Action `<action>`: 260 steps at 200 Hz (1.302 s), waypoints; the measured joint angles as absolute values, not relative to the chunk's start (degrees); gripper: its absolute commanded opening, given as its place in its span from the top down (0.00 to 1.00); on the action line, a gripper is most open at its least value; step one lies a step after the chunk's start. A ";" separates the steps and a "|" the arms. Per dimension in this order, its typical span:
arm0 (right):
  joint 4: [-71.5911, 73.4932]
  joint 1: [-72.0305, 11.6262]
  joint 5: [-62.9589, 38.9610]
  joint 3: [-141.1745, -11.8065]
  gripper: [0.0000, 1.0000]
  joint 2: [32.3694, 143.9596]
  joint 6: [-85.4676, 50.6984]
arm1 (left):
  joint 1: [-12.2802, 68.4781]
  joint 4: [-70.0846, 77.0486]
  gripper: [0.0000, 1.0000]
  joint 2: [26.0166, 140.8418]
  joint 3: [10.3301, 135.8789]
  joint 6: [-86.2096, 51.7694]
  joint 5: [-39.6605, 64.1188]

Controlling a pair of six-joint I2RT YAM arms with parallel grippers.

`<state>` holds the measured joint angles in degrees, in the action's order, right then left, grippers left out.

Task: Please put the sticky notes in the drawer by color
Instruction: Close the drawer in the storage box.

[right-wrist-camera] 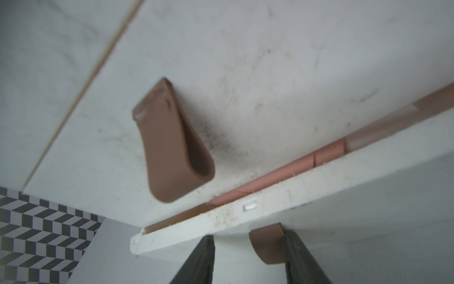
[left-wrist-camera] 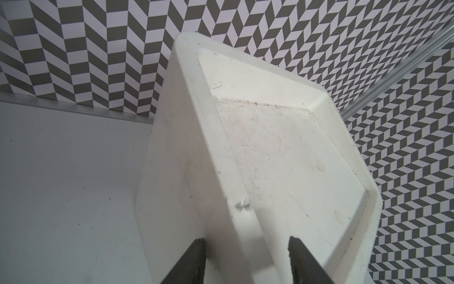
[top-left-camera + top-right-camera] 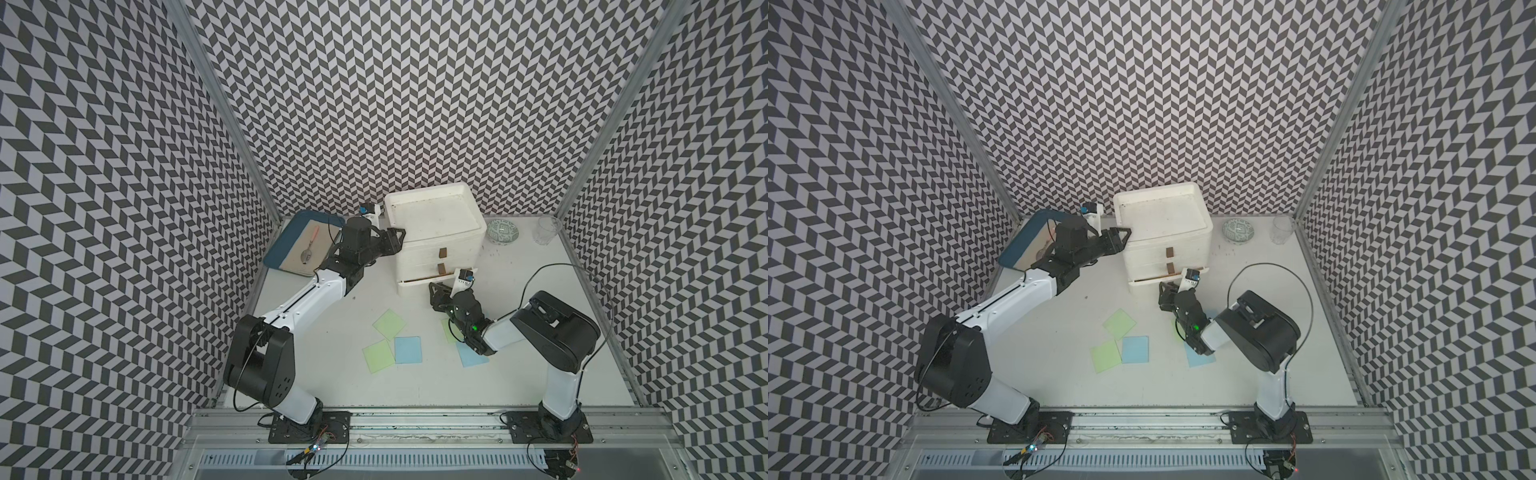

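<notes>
Right gripper (image 1: pixel 248 237) is at the bottom drawer (image 1: pixel 221 228), jaws partway apart, one each side of the brown loop handle (image 1: pixel 266 246). As far as I can see it's not pinching it yet. That drawer is only a crack open, and the pink sticky notes (image 1: pixel 282 169) are lying inside.

My guess is the drawer gets worked by that handle. So centre the loop between the fingers, clamp properly, then move straight along the drawer's travel so it doesn't skew.

Left gripper (image 2: pixel 247 239) straddles the top rim of the white drawer unit (image 3: pixel 419 253), jaws about half apart. Can't tell if it's actually clamped. It looks like the brace, so it wants a firm hold.

Counts:
- Three green sticky notes (image 3: pixel 388 324) on the table (image 3: pixel 316 374), one half under the right arm.
- Two blue sticky notes (image 3: pixel 408 350) showing; a third may be hidden.
- Pinks: several edges, can't count them.
- Three drawers.
- One spoon (image 3: pixel 309 249) on one tray (image 3: pixel 274 257), one bowl (image 3: pixel 503 232), one glass (image 3: pixel 547 230).
</notes>
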<state>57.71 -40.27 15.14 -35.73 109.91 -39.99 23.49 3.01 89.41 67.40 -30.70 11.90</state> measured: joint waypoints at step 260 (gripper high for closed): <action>43.59 -33.28 -11.51 -33.47 0.47 94.74 -42.48 | 24.36 21.52 0.41 80.31 48.62 -27.22 14.33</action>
<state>43.59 -33.28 -11.51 -33.47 94.74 -42.48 24.36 21.52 80.31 48.62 -27.22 14.33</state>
